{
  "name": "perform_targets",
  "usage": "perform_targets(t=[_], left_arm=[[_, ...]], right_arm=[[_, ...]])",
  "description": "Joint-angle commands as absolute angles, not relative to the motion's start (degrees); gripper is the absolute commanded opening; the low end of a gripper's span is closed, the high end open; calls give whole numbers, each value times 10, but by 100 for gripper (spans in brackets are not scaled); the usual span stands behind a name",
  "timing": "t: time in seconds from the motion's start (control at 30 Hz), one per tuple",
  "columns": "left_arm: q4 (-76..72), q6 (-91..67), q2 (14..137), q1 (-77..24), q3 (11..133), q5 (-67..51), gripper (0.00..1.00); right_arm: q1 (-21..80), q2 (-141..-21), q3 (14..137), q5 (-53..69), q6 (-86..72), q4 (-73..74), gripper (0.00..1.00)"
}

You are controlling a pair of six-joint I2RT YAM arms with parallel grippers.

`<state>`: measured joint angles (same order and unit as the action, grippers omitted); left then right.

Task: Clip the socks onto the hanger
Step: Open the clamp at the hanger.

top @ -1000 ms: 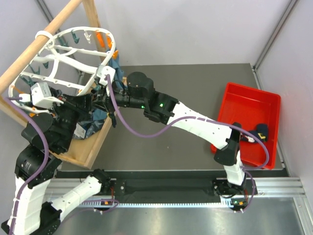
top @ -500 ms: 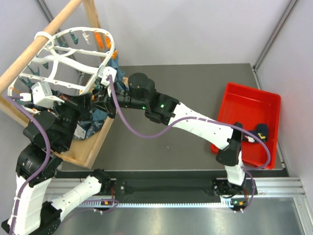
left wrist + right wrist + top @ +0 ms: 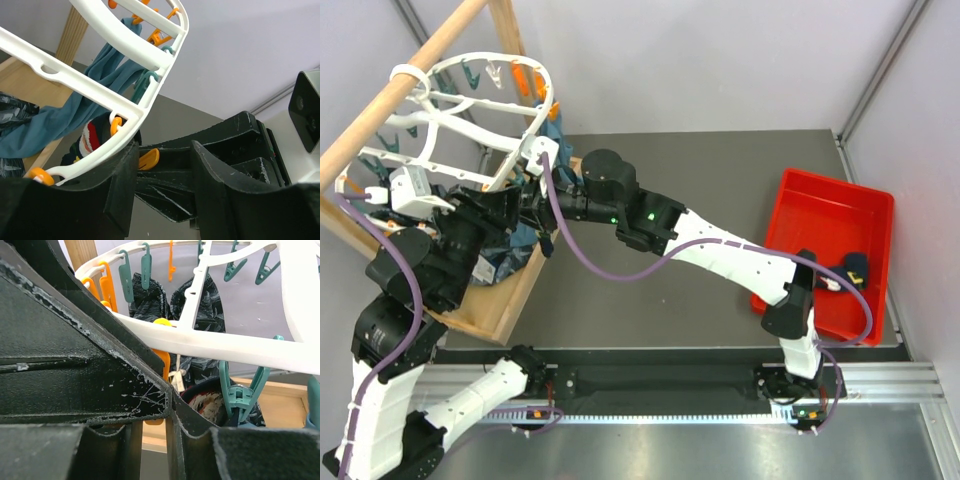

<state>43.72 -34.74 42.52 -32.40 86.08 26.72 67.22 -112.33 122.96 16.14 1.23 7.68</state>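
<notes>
Your right gripper point(image 3: 170, 397) was clenched on an orange clip point(image 3: 161, 362) at the right rim of the hanger point(image 3: 75, 80), apparently to spread it. Your left gripper point(image 3: 165, 165) stood released beside the striped-cuff sock point(image 3: 89, 136) below that rim.

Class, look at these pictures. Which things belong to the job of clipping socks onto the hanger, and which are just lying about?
Belong to the job:
hanger
striped sock beside it
sock in the bin
orange clip

Just lying about:
blue garment
patterned cloth
wooden frame
red bin, which only holds a sock
</notes>
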Motion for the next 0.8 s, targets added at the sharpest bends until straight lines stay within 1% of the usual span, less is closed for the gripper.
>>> perform_targets(t=[0.0,0.1,0.13,0.37,0.43,0.47,0.57,0.6,0.63,0.67,0.73,0.77], left_arm=[[434,-325,426,-320,857,297,50],[433,-320,430,-320,856,302,48],[433,-319,430,-320,855,302,44],[428,-315,432,-320,845,303,37],[426,-313,432,-320,844,301,33],[425,-310,434,-320,843,301,28],[425,-311,437,-320,843,300,18],[425,-312,438,-320,844,301,9],[428,-315,441,-320,845,301,5],[431,-317,444,-320,849,304,1],[436,-323,446,-320,853,307,0],[437,-323,446,-320,856,308,0]], right_arm=[[676,-1078,1233,209,4,55,7],[675,-1075,1231,211,4,55,7],[675,-1074,1230,211,4,54,7],[675,-1064,1223,214,-14,40,9],[675,-1064,1223,217,-14,39,9],[675,-1063,1223,219,-15,40,9],[675,-1063,1222,220,-17,38,11],[676,-1063,1222,220,-17,38,12],[675,-1063,1221,220,-16,37,13],[675,-1063,1218,219,-16,37,17],[675,-1061,1214,217,-16,36,22],[675,-1059,1212,214,-17,33,27]])
